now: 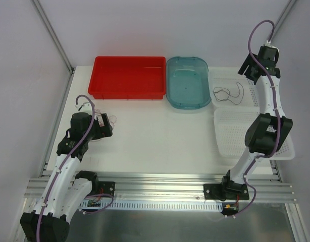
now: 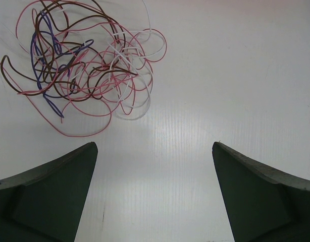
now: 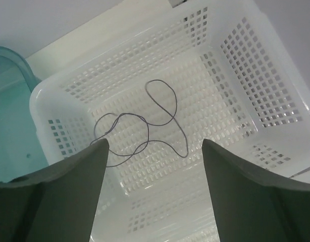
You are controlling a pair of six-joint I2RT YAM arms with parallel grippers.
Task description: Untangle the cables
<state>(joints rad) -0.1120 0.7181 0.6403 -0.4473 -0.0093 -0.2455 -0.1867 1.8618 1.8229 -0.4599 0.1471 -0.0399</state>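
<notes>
a: left fingers (image 2: 49, 196) are spread wide with nothing between them. we see the tangle of cables (image 2: 84, 65) on the counter (image 2: 220, 75), just past the left fingertip. pink, brown, white and blue strands are looped together.

b: we agree. right fingers (image 3: 59, 196) are parted too, holding nothing, above the white basket (image 3: 246, 75). one dark cable (image 3: 140, 117) lies loose on the basket floor in open loops, well apart from the tangle.

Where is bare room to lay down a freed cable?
Bare: the table middle, bordered by red tray, cable tangle and near white basket. Red tray and blue tub look empty. Crowded: around the tangle; far basket holds one dark cable.
</notes>
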